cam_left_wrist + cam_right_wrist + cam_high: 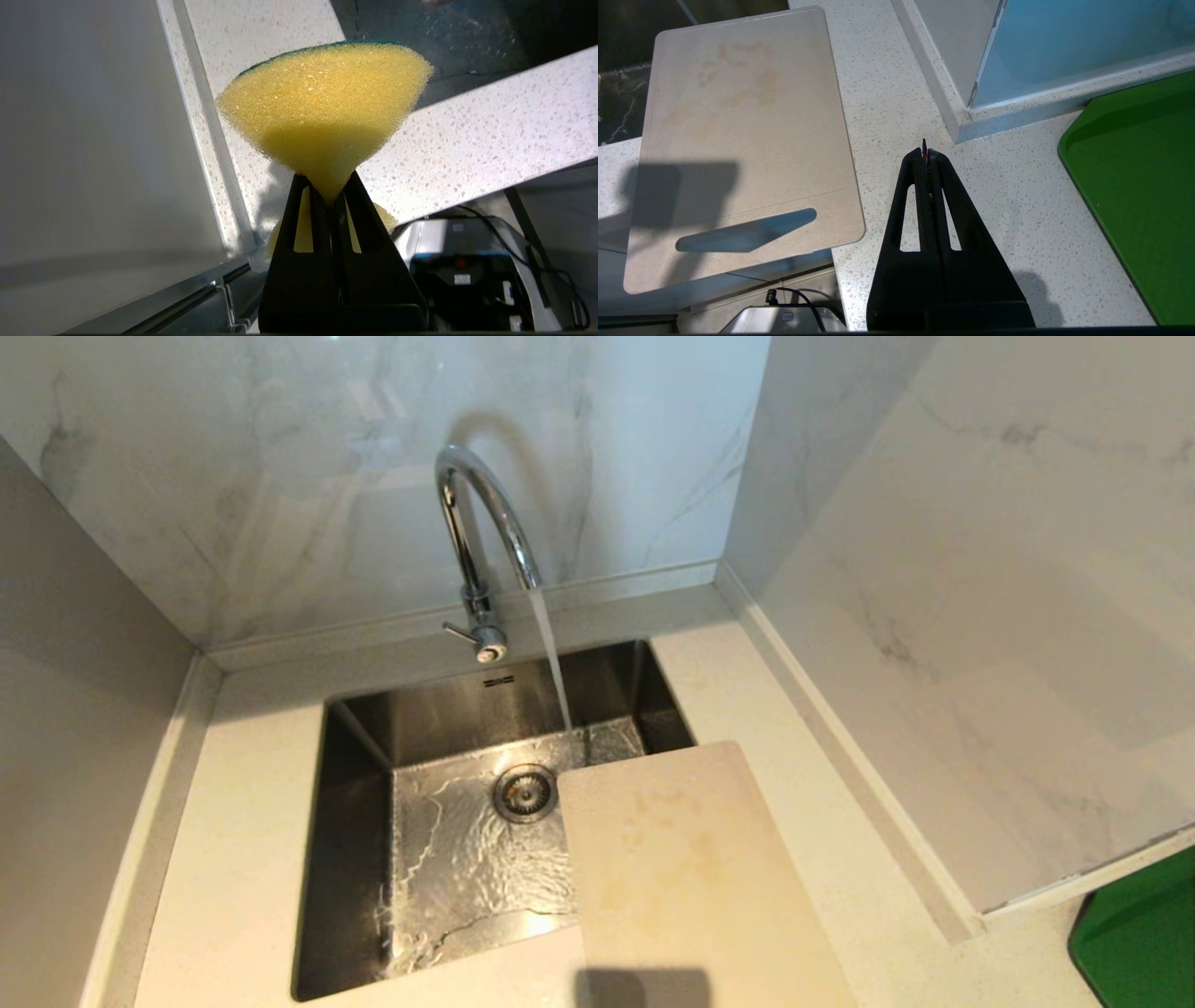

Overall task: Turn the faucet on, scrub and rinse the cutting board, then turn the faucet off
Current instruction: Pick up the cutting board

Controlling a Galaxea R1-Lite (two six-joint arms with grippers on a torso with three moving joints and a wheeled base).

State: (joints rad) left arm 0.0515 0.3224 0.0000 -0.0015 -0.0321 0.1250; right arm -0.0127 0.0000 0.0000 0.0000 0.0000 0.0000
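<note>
Running hard from the faucet [481, 537], the water [553, 658] falls into the sink [355, 859] just past the far edge of the board [691, 877], not onto it. The board lies on the tabletop [1017, 210] with its far end jutting over the sink's right side and its near, slotted end overhanging the tabletop's front edge, stains facing up.

The main risks, as I judge them:
- The board is balanced across two edges, so a hard scrubbing push could tip it into the sink or slide it off the front.
- The stream misses the board, so scrubbing as things lie would be dry; the board likely has to be shifted under the water, or the rinse will not reach the stains.
- The sponge [322, 116] is pinched at one narrow part only and flares out beyond it; sideways drag on the board could pull it free.

The left gripper [329, 198] has its jaws squeezed nearly together on the sponge, well above the tabletop near its edge and outside the head view. The right gripper [927, 154] hovers over the tabletop just beside the board's slotted end, between it and a green tray [1139, 186], jaws pressed fully together with nothing between them.
</note>
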